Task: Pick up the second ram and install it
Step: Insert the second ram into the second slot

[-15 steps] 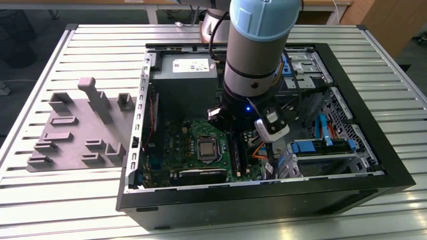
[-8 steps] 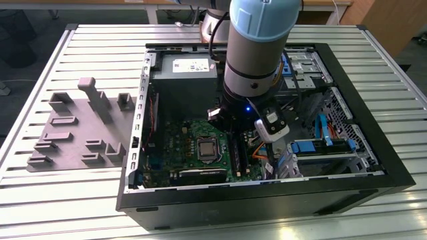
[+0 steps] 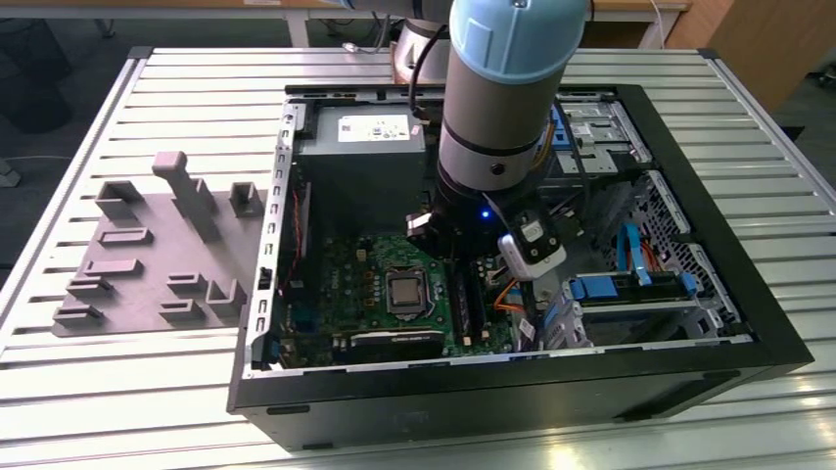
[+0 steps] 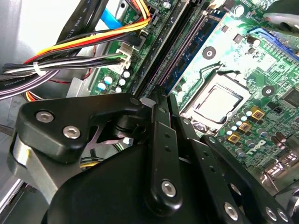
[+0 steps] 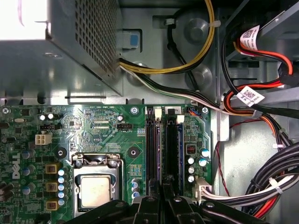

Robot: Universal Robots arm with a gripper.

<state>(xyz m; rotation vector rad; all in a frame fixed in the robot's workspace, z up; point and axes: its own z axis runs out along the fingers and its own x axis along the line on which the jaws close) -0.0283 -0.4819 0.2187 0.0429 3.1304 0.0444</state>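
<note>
My arm [image 3: 503, 117] reaches down into the open computer case, over the memory slots on the green motherboard [image 3: 359, 269]. In both wrist views my gripper [image 5: 162, 190] [image 4: 161, 99] has its fingers pressed together in line with the long black slot rails [image 5: 172, 149]. The second ram [image 5: 159, 149] [image 4: 173, 55], a thin dark bluish stick seen edge-on, runs straight into the fingertips and lies in or just above its slot. I cannot tell whether it is fully seated. Another blue stick [image 4: 198, 44] stands in a slot farther from the processor socket [image 5: 96, 189].
A grey plastic tray [image 3: 144, 245] with upright blocks lies on the slatted table at the exterior view's left of the case [image 3: 523, 377]. Inside, the grey power supply [image 5: 56, 56] and bundles of coloured cables [image 5: 261, 93] crowd close to the slots.
</note>
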